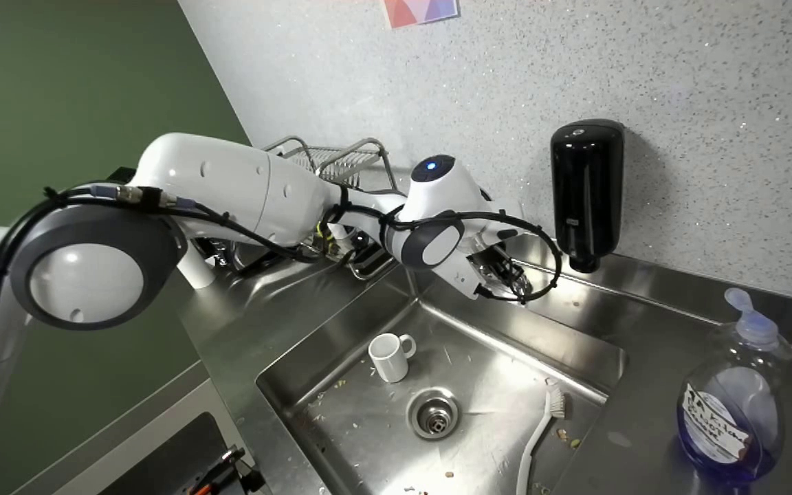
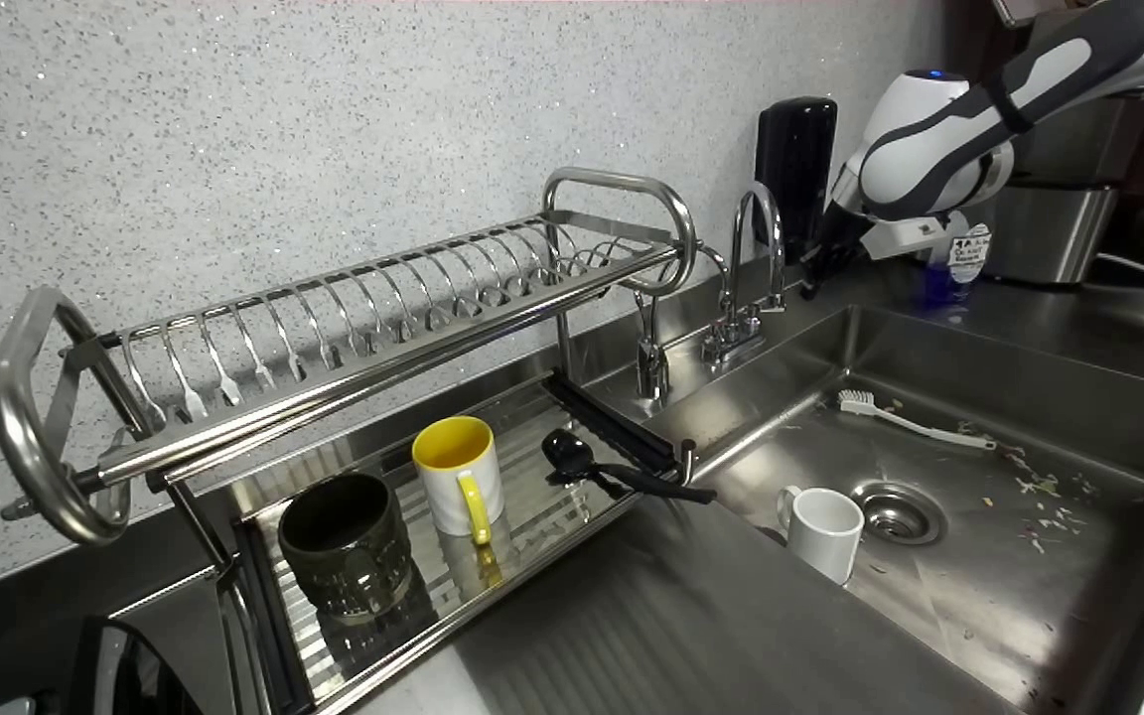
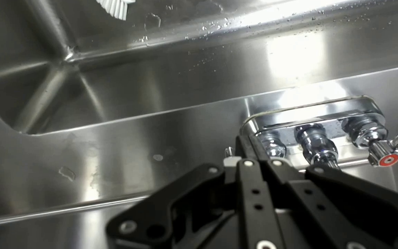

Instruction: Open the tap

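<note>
The chrome tap (image 2: 734, 336) stands behind the sink with an arched gooseneck spout and small lever handles at its base. In the wrist view its base plate (image 3: 323, 103) is at the right, with a red-marked handle (image 3: 389, 159) at the far end. My gripper (image 3: 250, 147) is shut, its fingers together, in front of the near handle (image 3: 275, 147). A small chrome tip shows just left of the fingers; whether they touch it I cannot tell. The gripper (image 2: 812, 270) is beside the spout in an exterior view. The arm mostly hides the tap in an exterior view, where the gripper shows too (image 1: 499, 267).
A black soap dispenser (image 1: 587, 192) hangs on the wall close to the arm. A wire dish rack (image 2: 354, 397) holds mugs and a black ladle. A slim second chrome fixture (image 2: 651, 369) stands beside the tap. The sink holds a white mug (image 1: 389, 357) and brush (image 1: 540, 426). A soap bottle (image 1: 729, 405) stands right.
</note>
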Action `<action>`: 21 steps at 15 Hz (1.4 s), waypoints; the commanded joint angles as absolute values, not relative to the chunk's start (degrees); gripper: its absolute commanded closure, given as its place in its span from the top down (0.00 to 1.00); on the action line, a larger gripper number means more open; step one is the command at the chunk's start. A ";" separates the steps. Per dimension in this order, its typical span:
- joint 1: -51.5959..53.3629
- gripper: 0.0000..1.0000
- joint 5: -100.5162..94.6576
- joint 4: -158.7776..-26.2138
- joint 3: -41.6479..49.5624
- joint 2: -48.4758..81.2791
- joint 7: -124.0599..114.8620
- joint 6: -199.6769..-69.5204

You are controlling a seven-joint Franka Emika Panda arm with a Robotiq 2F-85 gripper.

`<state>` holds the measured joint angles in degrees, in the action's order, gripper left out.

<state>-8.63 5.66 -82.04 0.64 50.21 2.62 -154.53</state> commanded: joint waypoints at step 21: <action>-8.86 0.00 5.12 -55.26 0.78 69.07 1.12 -151.96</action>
